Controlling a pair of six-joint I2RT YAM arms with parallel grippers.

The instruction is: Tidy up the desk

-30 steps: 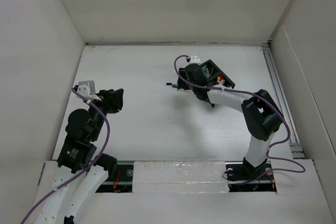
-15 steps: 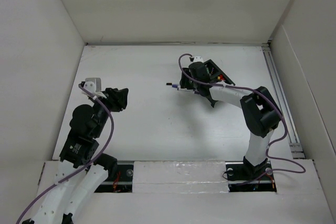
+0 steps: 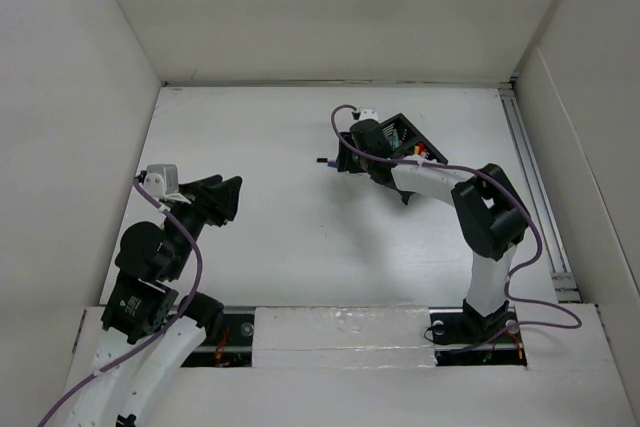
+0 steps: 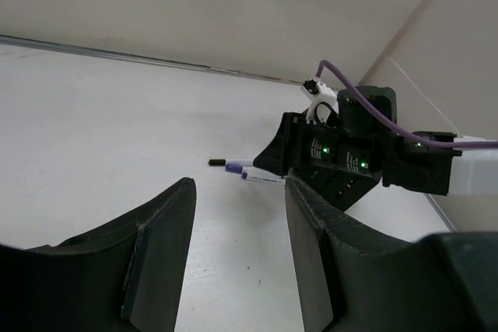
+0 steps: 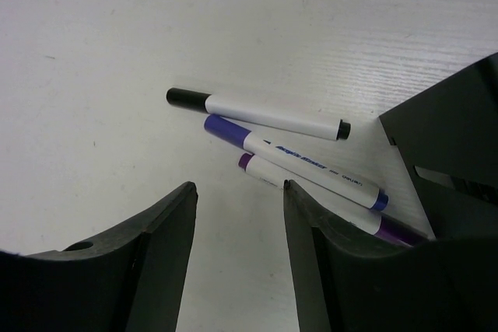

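The desk [image 3: 285, 237] lies under the right gripper [image 5: 239, 219] — jaws spread, empty.
Three markers [image 5: 296, 162] rest just ahead, beside the black organizer [image 5: 455, 134]; left gripper [image 4: 237, 223] likewise spread.

Your desk [image 5: 156, 21] looks matt white, with a fine ribbed grain. The three markers [image 5: 296, 162] have smooth, faintly glossy plastic barrels, and the right gripper [image 5: 240, 207] has fingers [image 5: 163, 254] of dull, lightly textured black plastic.
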